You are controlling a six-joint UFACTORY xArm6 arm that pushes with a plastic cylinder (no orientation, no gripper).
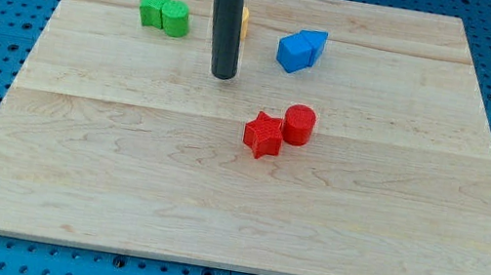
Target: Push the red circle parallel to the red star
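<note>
The red circle [299,124] stands near the board's middle, touching the red star [264,135], which lies just to its lower left. My tip [223,76] rests on the board up and to the left of the red star, well apart from both red blocks. The rod rises from there to the view's top edge.
Two green blocks [164,14] sit together at the upper left. Two blue blocks [300,49] sit together at the upper middle right. A yellow block [243,22] is mostly hidden behind the rod. The wooden board [117,196] lies on a blue perforated table.
</note>
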